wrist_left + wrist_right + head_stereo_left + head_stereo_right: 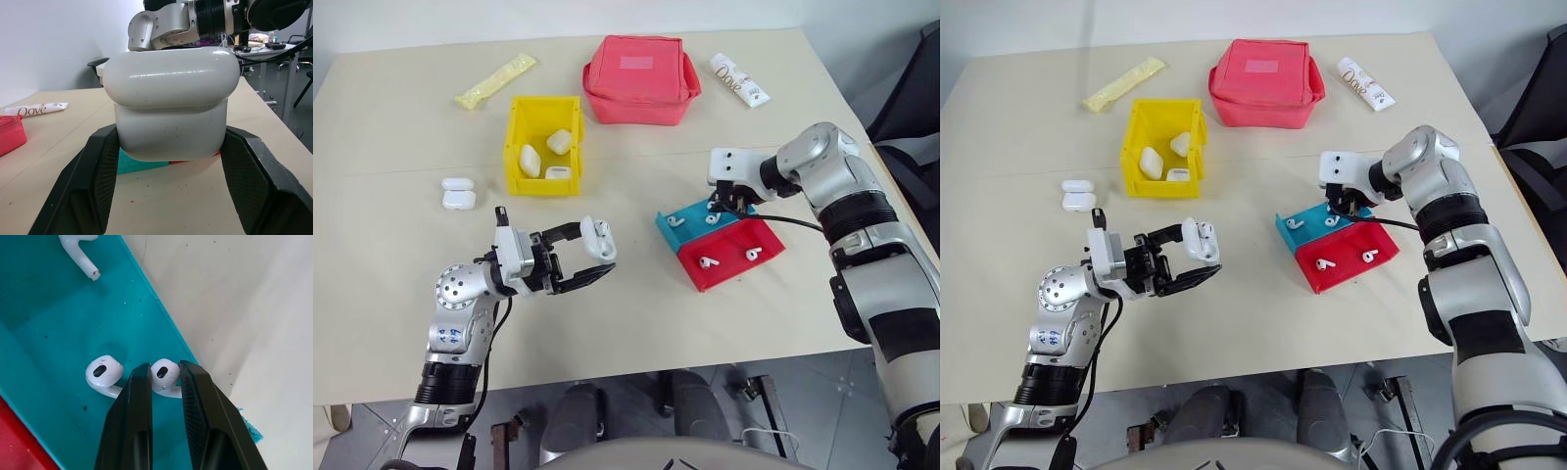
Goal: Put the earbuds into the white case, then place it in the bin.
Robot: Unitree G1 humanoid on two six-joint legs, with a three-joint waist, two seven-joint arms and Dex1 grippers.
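My left gripper [595, 258] is shut on the white case [598, 238] and holds it above the table's front left, lid raised. From the wrist, the case [171, 107] sits squeezed between both black fingers [98, 171]. My right gripper [719, 206] reaches down into the blue tray [668, 233]. Its fingertips [142, 382] press either side of one earbud [164, 373]. A second earbud [103, 374] lies right beside it, and a third [78, 247] lies farther off. The yellow bin [514, 147] stands at the back left with three white cases inside.
A red tray [734, 266] with two earbuds adjoins the blue tray. One more white case lies left of the bin. A red pouch [641, 78], a Dove packet [739, 80] and a yellow packet [496, 80] line the far edge.
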